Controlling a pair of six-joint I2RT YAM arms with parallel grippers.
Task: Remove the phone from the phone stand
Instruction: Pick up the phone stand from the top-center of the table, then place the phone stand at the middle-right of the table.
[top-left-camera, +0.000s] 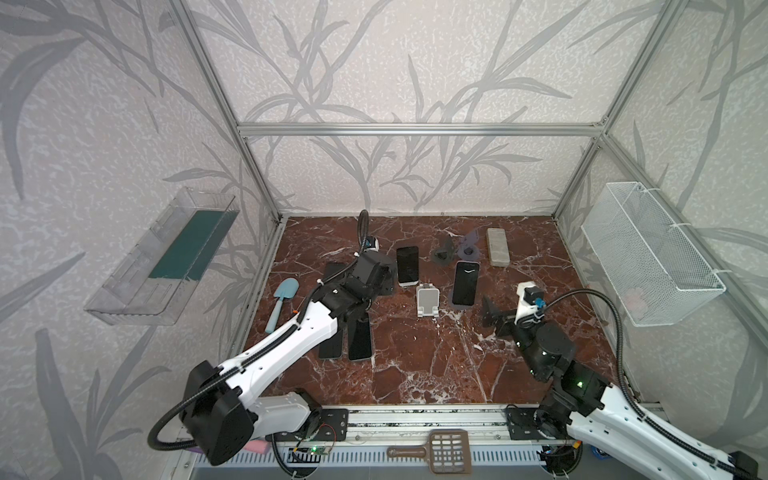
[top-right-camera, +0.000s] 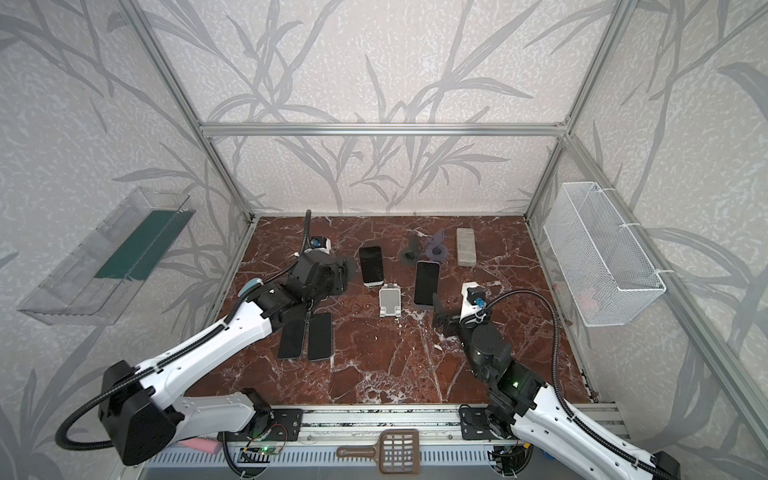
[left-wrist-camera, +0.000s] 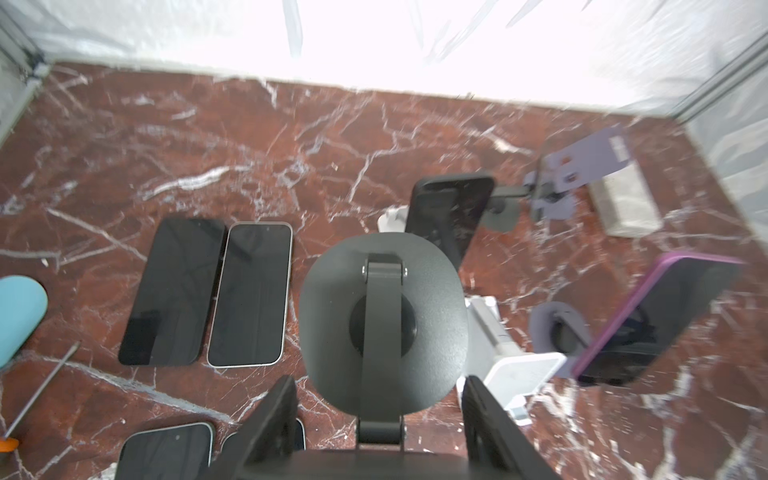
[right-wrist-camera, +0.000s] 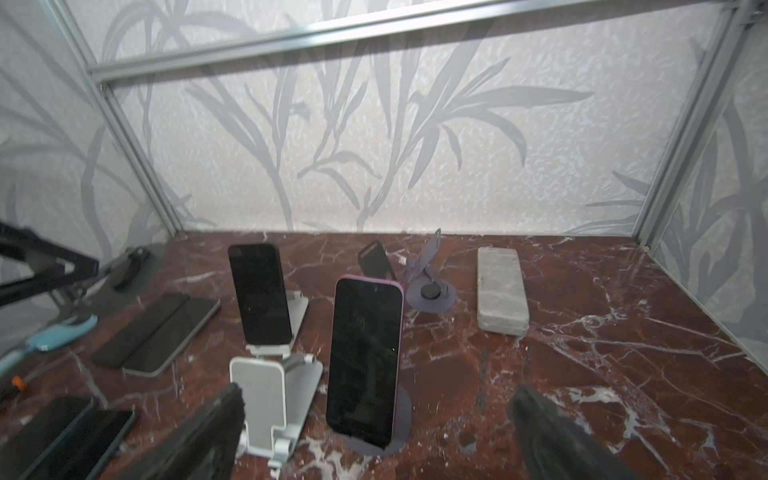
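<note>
My left gripper (left-wrist-camera: 380, 386) hangs over a black phone stand with a round base (left-wrist-camera: 428, 299) and a hinged arm. A dark flat phone (left-wrist-camera: 374, 465) at the arm's upper hinge fills the gap between the fingers (left-wrist-camera: 282, 411), and the jaws are shut on its sides. In both top views this gripper (top-left-camera: 380, 282) hides that stand. Another dark phone (top-left-camera: 407, 266) leans on a white stand. A purple-cased phone (right-wrist-camera: 365, 357) stands on a purple round base directly in front of my right gripper (right-wrist-camera: 376, 399), which is open and empty (top-left-camera: 496, 318).
Several phones lie flat on the marble to the left (top-left-camera: 359, 336). Also on the table are an empty white stand (top-left-camera: 428, 301), two empty stands at the back (top-left-camera: 442, 253), a grey block (top-left-camera: 497, 246) and a blue trowel (top-left-camera: 284, 291). A wire basket (top-left-camera: 648, 257) hangs on the right wall.
</note>
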